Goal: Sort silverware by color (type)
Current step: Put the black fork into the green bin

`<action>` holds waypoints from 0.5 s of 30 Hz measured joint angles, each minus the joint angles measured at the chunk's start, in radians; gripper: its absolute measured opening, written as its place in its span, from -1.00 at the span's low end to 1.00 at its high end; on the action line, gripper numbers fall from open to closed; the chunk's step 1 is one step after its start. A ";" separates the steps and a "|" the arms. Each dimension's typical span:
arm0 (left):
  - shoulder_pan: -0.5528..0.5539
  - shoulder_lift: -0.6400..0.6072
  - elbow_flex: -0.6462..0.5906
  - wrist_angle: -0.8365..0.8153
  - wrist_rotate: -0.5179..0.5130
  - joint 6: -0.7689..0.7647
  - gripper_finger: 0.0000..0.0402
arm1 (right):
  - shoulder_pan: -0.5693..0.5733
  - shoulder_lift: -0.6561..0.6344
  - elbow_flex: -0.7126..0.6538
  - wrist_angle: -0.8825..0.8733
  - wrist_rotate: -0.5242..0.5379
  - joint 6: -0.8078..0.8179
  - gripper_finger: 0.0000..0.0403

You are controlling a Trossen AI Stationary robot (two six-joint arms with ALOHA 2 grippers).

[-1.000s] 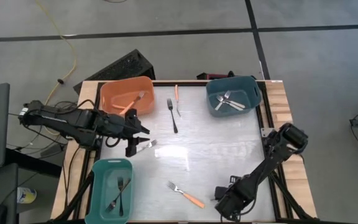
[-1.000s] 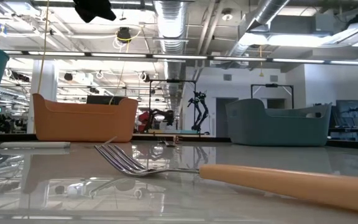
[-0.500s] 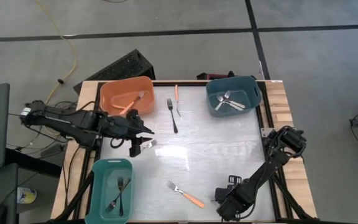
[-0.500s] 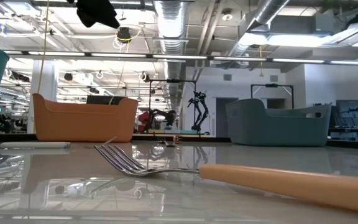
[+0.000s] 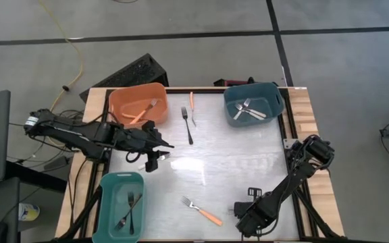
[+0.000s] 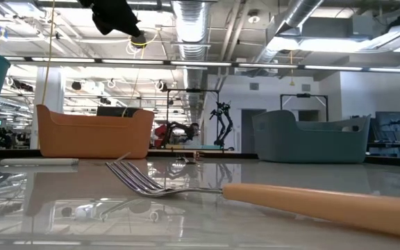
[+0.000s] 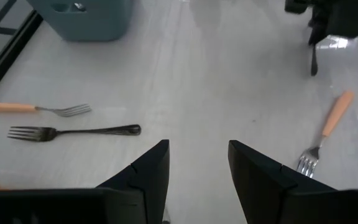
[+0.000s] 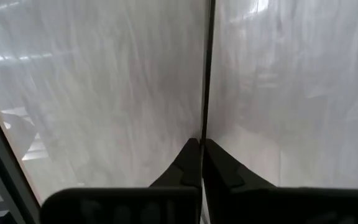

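High view showed a pale table (image 5: 235, 158) with three bins on it and slim forks loose or binned. Landmark: orange bin (image 5: 138, 102) at the far left corner. It held two orange-handled pieces of silverware. Just beside the bin toward the table's middle lay a black fork (image 5: 187, 124), and next to that another orange-handled fork (image 5: 192, 108), both lengthwise on the table. Across from the orange bin at the far right corner sat a dark blue-grey bin (image 5: 253, 102) holding silver forks (image 5: 247, 111). On the near side of the orange bin, at the near left corner, a teal bin (image 5: 121, 200) held dark forks (image 5: 130, 209). Another orange-handled fork (image 5: 202, 210) lay on the near edge, well apart from the orange bin, diagonal; low view had it closest, tines (image 6: 134, 177) raised, handle (image 6: 325, 201) peach-orange.

Left gripper (image 5: 152, 156) hung just on the near side of the orange bin, over a white-handled fork partly hidden under it. Left wrist view showed its fingers (image 7: 148, 171) spread apart, nothing between them, bare table ahead, black fork (image 7: 73, 132) off to one side.

Right gripper (image 5: 243, 210) sat at the near right edge, far from the orange bin. Right wrist view showed its fingers (image 8: 188, 163) pinched together on a thin dark handle (image 8: 206, 68), which looked like a black fork.
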 joint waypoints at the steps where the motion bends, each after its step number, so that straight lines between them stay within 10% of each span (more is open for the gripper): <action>1: 0.000 0.000 0.000 -0.010 -0.002 0.004 -0.26 | 0.000 0.000 0.000 0.000 0.000 0.000 -0.90; 15: 0.000 -0.137 -0.145 -0.012 -0.004 -0.074 -0.26 | -0.074 -0.233 -0.006 -0.052 0.048 -0.005 -0.88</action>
